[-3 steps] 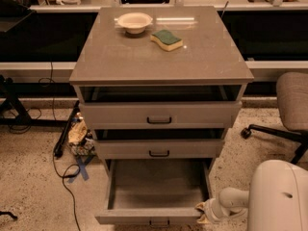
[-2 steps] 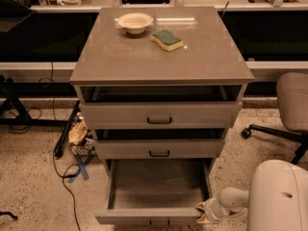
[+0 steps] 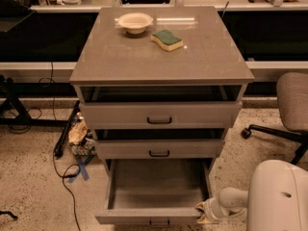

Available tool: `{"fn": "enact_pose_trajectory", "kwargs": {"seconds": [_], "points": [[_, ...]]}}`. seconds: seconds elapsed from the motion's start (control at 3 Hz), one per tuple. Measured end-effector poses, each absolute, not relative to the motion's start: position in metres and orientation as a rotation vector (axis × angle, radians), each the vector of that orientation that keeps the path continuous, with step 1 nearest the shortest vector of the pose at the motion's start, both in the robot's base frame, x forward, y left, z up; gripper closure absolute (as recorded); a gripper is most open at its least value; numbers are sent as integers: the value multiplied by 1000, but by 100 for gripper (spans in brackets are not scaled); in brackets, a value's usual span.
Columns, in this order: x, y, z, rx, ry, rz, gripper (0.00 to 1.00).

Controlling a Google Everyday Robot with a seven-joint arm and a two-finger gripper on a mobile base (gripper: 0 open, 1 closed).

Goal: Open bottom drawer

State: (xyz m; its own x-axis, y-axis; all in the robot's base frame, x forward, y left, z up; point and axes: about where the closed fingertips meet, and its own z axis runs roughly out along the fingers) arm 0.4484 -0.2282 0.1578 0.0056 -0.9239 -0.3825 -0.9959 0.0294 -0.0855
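The grey cabinet has three drawers. The bottom drawer (image 3: 144,215) is pulled far out, and its empty inside shows. Its front is at the bottom edge of the view, with the small dark handle (image 3: 159,222) wholly in view. The middle drawer (image 3: 159,149) and the top drawer (image 3: 160,114) are each pulled out a little. My gripper (image 3: 203,211) is at the right end of the bottom drawer's front, touching or almost touching its corner. The white arm (image 3: 276,196) comes in from the lower right.
A cream bowl (image 3: 135,21) and a green-and-yellow sponge (image 3: 167,39) lie on the cabinet top (image 3: 159,57). An office chair (image 3: 291,109) stands to the right. Cables and a small heap of things (image 3: 78,137) lie on the floor to the left.
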Motion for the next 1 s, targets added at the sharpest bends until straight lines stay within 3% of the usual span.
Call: {"fn": "enact_pose_trajectory", "kwargs": {"seconds": [0.67, 1.0], "points": [[446, -226, 156, -1958, 1980, 310, 4], [444, -233, 173, -1944, 1947, 300, 0]]}}
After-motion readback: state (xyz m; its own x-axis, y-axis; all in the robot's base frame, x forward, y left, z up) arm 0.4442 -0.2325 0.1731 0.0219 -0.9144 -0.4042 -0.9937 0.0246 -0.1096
